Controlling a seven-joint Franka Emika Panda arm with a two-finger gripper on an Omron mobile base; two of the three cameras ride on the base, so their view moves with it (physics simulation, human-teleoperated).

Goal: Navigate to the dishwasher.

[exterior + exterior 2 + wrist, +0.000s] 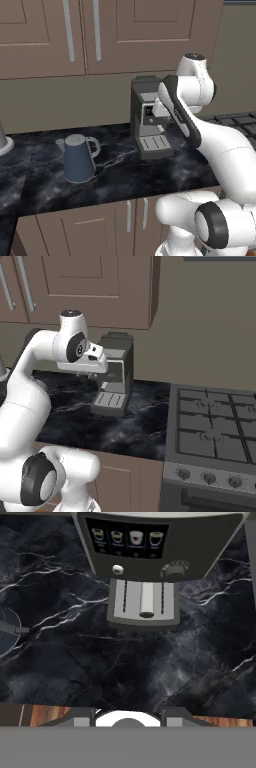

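The dishwasher is out of view; the fronts below the counter here are framed cabinet doors (95, 227) with slim handles. My arm is folded over the black marble counter (120, 175). My gripper (96, 376) hangs above the counter just in front of a coffee machine (116, 373) and points down at its drip tray (145, 604). Its fingers (80, 716) stand apart at the bottom of the hand view, holding nothing, so the gripper is open.
A blue kettle (78, 158) stands on the counter left of the coffee machine (147, 117). A gas stove (215, 431) with knobs adjoins the counter on the right. Upper cabinets (100, 35) hang over the back wall. A wooden floor (45, 714) shows below the counter edge.
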